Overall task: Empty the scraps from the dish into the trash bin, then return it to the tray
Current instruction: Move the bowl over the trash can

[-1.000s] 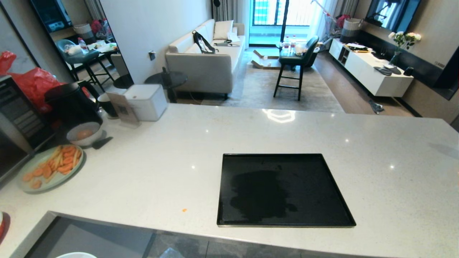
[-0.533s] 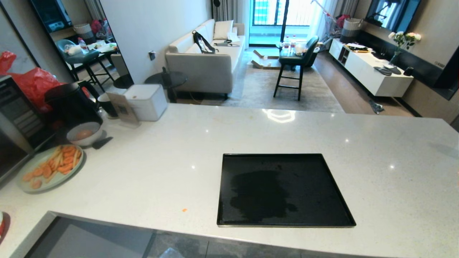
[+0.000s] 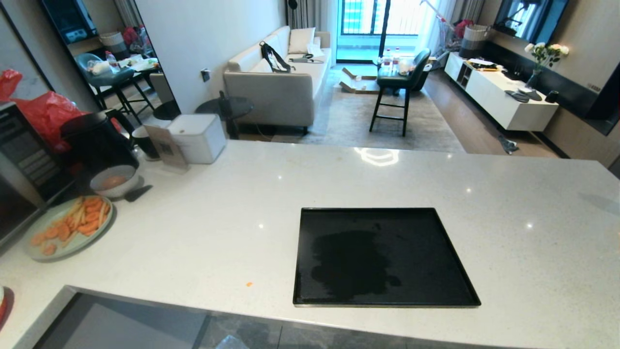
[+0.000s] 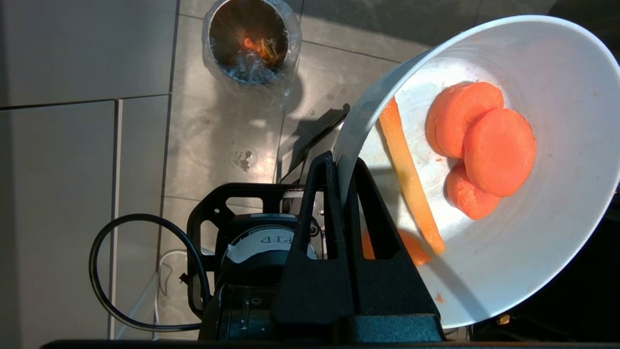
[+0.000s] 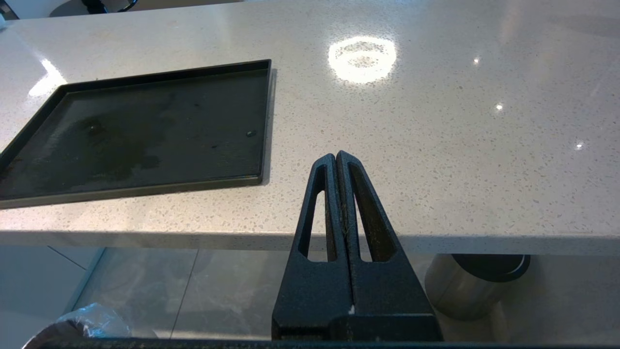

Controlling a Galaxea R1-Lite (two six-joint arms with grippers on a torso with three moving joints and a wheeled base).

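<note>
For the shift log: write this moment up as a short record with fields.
left gripper: shut on the rim of the dish, held tilted above the floor
scraps: in the dish, orange slices and one stick
trash bin: on the floor, apart from the dish, bits already inside
tray: on the counter, nothing on it
right gripper: shut, holding nothing, by the counter's edge
</note>
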